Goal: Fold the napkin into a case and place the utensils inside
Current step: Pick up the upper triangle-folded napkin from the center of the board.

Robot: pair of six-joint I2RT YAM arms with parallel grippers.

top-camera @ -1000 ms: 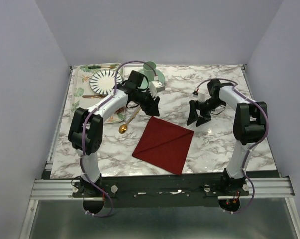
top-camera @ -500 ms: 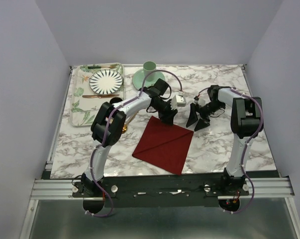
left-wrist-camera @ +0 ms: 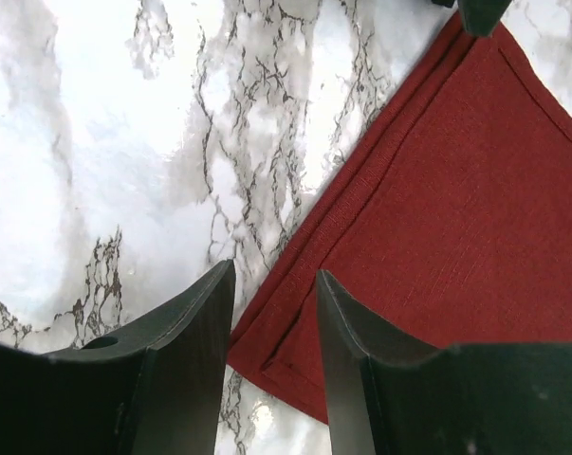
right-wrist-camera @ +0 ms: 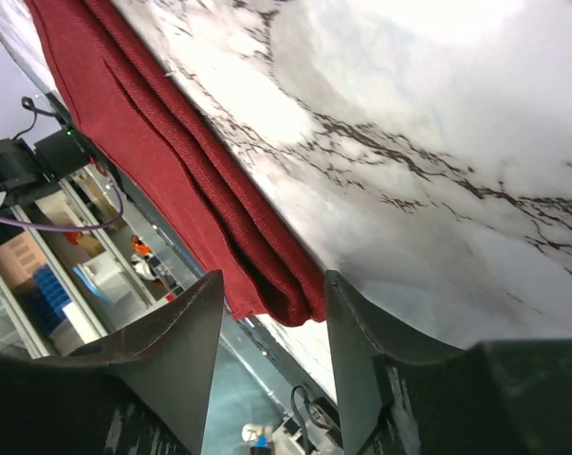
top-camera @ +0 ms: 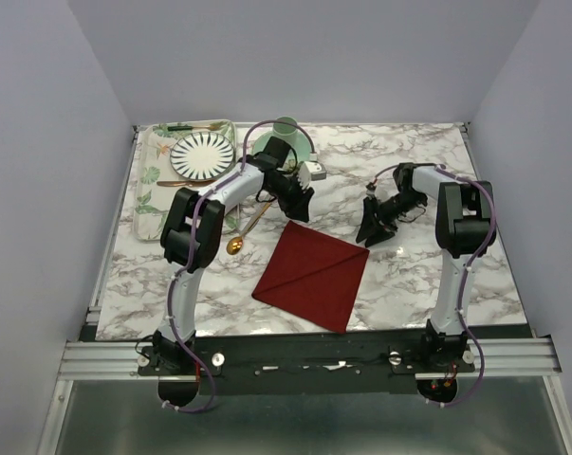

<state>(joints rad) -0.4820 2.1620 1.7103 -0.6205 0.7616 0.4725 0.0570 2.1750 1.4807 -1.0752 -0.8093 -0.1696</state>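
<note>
- Marble-patterned table [top-camera: 428, 275] with pale lilac walls [top-camera: 295, 57] on three sides
- Dark red napkin [top-camera: 312, 275] lies flat in the middle of the table, turned like a diamond, with one crease line running across it from corner to corner
- Left gripper [top-camera: 302, 207] is low at the napkin's far corner; in the left wrist view its two fingers stand partly apart, and the cloth corner lies flat on the marble in the gap between them
- Right gripper [top-camera: 369, 234] is low at the napkin's right corner; in the right wrist view its fingers are also partly apart, with the layered corner of the cloth between the tips, close against one of them
- Gold spoon [top-camera: 235, 245] lies on the marble left of the napkin, apart from it, beside the left arm
- Leaf-printed tray [top-camera: 153, 199] at the far left carries a striped plate [top-camera: 202, 154]
- Green cup [top-camera: 286, 128] stands behind the left arm
</note>
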